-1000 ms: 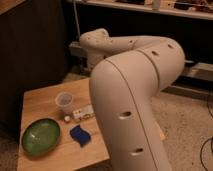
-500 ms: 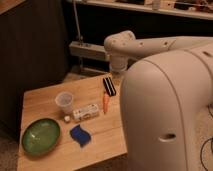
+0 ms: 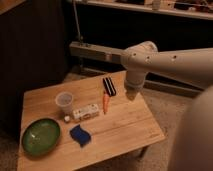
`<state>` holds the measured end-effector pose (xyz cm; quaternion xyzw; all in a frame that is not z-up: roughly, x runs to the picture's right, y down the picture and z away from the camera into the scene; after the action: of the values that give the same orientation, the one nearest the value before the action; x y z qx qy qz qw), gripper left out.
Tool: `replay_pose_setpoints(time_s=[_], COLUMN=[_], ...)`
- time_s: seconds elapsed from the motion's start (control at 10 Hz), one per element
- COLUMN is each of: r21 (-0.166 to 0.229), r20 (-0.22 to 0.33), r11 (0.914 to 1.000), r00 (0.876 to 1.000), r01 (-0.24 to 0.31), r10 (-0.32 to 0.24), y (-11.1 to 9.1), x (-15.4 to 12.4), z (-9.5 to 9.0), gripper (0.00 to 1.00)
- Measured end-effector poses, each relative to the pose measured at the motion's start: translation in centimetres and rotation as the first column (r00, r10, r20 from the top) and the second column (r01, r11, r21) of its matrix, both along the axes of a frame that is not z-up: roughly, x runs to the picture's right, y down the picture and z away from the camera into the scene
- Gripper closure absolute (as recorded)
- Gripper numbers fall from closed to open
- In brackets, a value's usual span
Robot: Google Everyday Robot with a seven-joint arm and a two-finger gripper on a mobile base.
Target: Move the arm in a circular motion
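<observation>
Gripper (image 3: pixel 131 94): short cylindrical tip at the arm's end, pointing down over the far right part of the wooden table (image 3: pixel 125 125); whether it is spread or closed is not discernible, and nothing is seen in it.
Arm (image 3: pixel 170 57): glossy white, reaches in from the right above the table's far right corner, elbow bent downward; a second thick segment fills the lower right, off the table's right edge.
Green bowl (image 3: pixel 41 136): near left corner of the table.
Clear cup (image 3: pixel 64 102): left part of the table, toward its far edge.
White box (image 3: pixel 86 112): table's middle, lying flat.
Blue cloth (image 3: pixel 81 134): near-middle of the table.
Orange stick (image 3: pixel 106 101): far middle of the table.
Black object (image 3: pixel 109 86): far edge of the table.
</observation>
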<state>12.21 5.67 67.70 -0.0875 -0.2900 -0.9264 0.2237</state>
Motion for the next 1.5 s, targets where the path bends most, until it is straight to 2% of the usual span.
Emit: replay_pose_setpoints(time_s=[0.2, 0.4, 0.5, 0.8, 0.9, 1.0, 1.1, 1.2, 1.4, 1.5], r21=[-0.024, -0.054, -0.062, -0.111, -0.114, -0.104, -0.094, -0.088, -0.062, -0.048], r20=[0.036, 0.149, 0.19, 0.372, 0.406, 0.445, 0.464, 0.478, 0.494, 0.492], r11=[0.9995, 0.9938, 0.9906, 0.974, 0.9693, 0.9647, 0.9622, 0.9601, 0.9567, 0.9587], r00=[0.999, 0.985, 0.976, 0.917, 0.901, 0.879, 0.866, 0.857, 0.842, 0.842], r01=[0.02, 0.097, 0.122, 0.197, 0.218, 0.242, 0.255, 0.265, 0.284, 0.28], r10=[-0.019, -0.088, -0.108, -0.144, -0.154, -0.173, -0.184, -0.193, -0.218, -0.221], y=[2.7, 5.6, 6.3, 8.0, 8.1, 8.0, 7.8, 7.7, 6.1, 4.8], x=[-1.5, -6.3, -8.3, -18.4, -20.7, -23.8, -25.7, -27.4, -30.4, -30.7], z=[-2.5, -5.4, -6.2, -7.9, -7.9, -7.2, -6.2, -5.1, -1.2, 0.5], gripper=[0.96, 0.96, 0.96, 0.96, 0.96, 0.96, 0.96, 0.96, 0.96, 0.96])
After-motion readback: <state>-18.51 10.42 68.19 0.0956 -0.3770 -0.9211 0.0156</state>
